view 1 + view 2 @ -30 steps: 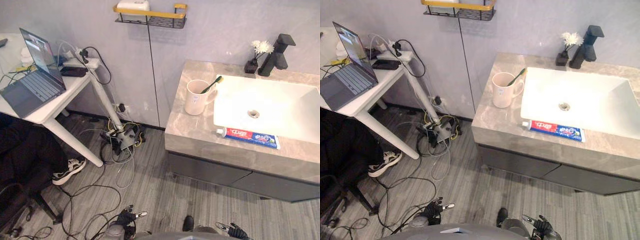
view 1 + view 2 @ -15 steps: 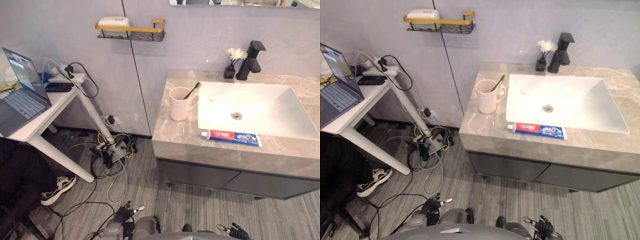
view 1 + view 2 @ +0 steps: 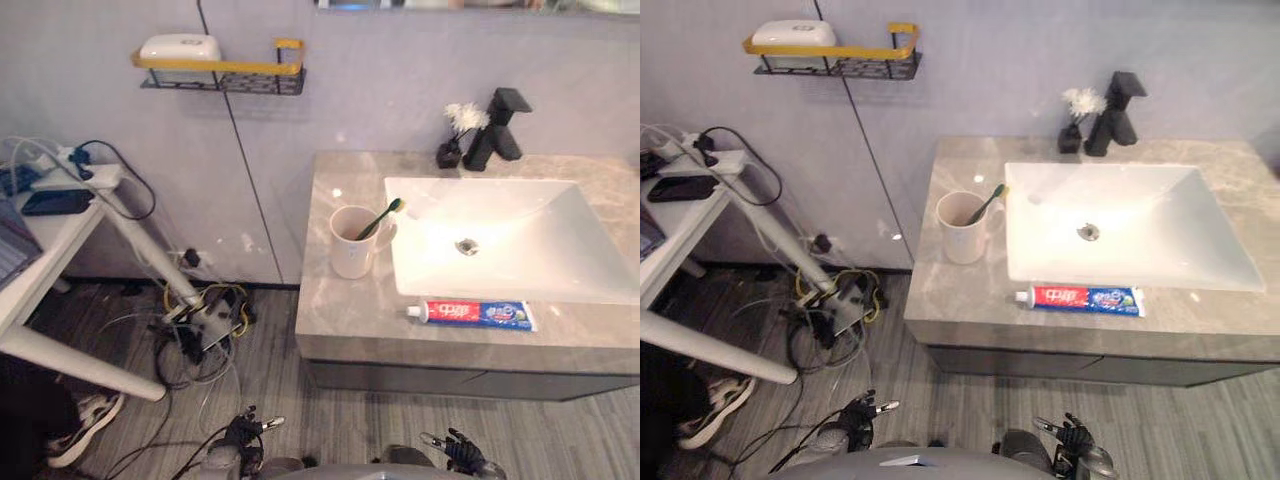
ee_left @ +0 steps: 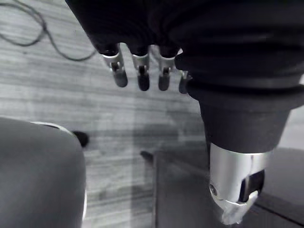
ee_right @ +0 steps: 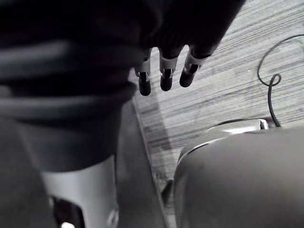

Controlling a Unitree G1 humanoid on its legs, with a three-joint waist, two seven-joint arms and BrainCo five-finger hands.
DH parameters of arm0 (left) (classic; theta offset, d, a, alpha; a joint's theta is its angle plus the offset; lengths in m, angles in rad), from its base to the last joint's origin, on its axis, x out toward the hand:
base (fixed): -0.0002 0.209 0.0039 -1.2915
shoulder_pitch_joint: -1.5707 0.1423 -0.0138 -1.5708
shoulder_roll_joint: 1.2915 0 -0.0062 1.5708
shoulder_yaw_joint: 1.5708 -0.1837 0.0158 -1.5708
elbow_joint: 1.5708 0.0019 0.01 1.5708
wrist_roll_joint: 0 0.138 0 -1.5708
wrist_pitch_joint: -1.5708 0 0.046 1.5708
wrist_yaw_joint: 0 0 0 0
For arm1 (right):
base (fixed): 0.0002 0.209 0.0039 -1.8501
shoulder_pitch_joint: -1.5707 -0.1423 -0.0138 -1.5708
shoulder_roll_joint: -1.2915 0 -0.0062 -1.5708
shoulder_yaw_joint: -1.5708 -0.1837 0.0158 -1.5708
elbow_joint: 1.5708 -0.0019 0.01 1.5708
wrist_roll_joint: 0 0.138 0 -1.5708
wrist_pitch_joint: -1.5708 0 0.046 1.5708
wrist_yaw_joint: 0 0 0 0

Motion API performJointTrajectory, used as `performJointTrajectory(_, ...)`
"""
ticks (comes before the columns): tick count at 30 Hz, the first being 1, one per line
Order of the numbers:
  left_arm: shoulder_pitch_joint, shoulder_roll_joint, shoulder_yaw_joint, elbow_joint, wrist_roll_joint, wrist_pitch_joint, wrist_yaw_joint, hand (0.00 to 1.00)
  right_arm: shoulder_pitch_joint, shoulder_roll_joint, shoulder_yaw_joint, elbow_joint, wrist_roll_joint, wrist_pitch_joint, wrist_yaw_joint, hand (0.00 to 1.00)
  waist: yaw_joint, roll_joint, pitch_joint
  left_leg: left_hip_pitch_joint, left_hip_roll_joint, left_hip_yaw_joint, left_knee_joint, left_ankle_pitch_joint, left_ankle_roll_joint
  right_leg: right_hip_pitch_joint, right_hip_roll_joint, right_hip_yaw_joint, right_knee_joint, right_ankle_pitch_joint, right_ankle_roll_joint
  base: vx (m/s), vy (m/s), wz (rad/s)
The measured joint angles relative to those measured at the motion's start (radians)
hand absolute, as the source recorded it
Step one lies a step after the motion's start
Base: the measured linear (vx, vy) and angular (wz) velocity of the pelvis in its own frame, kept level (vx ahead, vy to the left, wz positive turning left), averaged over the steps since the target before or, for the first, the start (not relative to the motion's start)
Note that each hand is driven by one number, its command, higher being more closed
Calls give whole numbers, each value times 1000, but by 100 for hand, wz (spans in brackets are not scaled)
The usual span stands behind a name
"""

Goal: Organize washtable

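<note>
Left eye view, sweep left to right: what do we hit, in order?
white desk → wall shelf → mug → flower vase → faucet. Left out: toothpaste and sink, which overlap the vase and faucet sideways.

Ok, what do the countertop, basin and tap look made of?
The countertop looks like polished grey-beige stone or a stone-look slab: veining, glare spots. The basin is glossy white, likely ceramic. The tap is matte black, probably coated metal; no shine.
</note>
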Motion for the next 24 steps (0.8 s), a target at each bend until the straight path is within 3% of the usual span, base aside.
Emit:
performJointTrajectory(2, 0, 1, -9, 0, 0, 0, 0, 0, -2, 2, 1, 0, 4, 0, 3, 0, -8, -12, -4, 27, 11, -2, -23, -1, -1, -51, -70, 1, 33, -41, -16, 112, -71, 10)
performJointTrajectory(4, 5, -6, -7, 1, -4, 0, -2, 0, -1, 0, -13, 0, 23, 1, 3, 0, -9, -8, -2, 26, 36, -11, -23, -4, -14, -64, -110, 10, -73, -35, -11, 97, -155, 10)
performJointTrajectory(5, 7, -3, -7, 1, -3, -1, -3, 0, 3, 1, -12, 2, 29, 2, 3, 0, -9, -16, -6, 24, 46, -23, -21, -9, -40, -53, -117, 39, -196, 8, 9, 114, -243, 15)
performJointTrajectory(6, 8, 6, -11, 1, -2, -1, -7, 0, 10, 11, -12, 4, 29, 3, 4, 0, -8, -39, -11, 26, 42, -36, -19, -19, -61, -28, -131, 62, -304, 119, 13, 110, -257, 19)
performJointTrajectory(7, 6, 17, -11, 5, -1, 0, -8, 0, 13, 16, -13, 8, 30, 3, 5, 0, -9, -53, -14, 29, 40, -51, -16, -28, -77, -13, -132, 73, -330, 92, 68, 100, -345, 22)
performJointTrajectory(8, -1, -7, -11, 21, 3, 0, -14, 0, 16, 5, -15, 11, 30, 2, 6, 0, -12, -12, -14, 22, 80, -75, -9, -24, -88, 23, -91, 49, -380, 99, 52, 74, -313, 18)
performJointTrajectory(9, 1, -20, -11, 22, 5, -1, -18, 0, 19, -6, -15, 11, 29, 2, 6, 0, -13, -4, -15, 18, 97, -83, -8, -23, -89, 34, -75, 41, -409, 107, 46, 73, -298, 11)
performJointTrajectory(10, 5, -44, -9, 26, 12, -2, -19, 0, 29, -23, -13, 13, 29, 5, 6, 0, -8, 30, -32, 9, 125, -98, -9, -20, -97, 58, -47, 28, -465, 136, 34, 55, -182, 4)
performJointTrajectory(12, 6, -54, -8, 39, 16, -4, -20, 0, 34, -31, -11, 13, 28, 6, 7, 0, -9, 51, -44, 7, 149, -129, -9, -6, -114, 102, -15, 9, -547, 172, 21, 33, -155, 4)
performJointTrajectory(18, 4, -43, 12, 40, 18, -2, -22, 0, 41, -26, -7, 13, 27, 5, 9, 0, -8, 40, -56, -30, 159, -177, -44, 0, -131, 173, -4, -49, -746, 282, 25, -39, -9, 27)
performJointTrajectory(21, 5, -30, 25, 40, 17, -2, -22, 0, 42, -15, 7, 13, 25, 5, 8, 0, -9, 20, -62, -25, 140, -182, -51, 1, -135, 205, -19, -56, -798, 313, 33, -44, 47, 8)
performJointTrajectory(24, 8, -30, 22, 40, 17, -2, -22, 0, 41, -15, 14, 12, 5, 3, 8, 0, -10, 18, -64, -23, 129, -180, -52, 1, -135, 212, -32, -55, -801, 316, 36, -42, 39, 0)
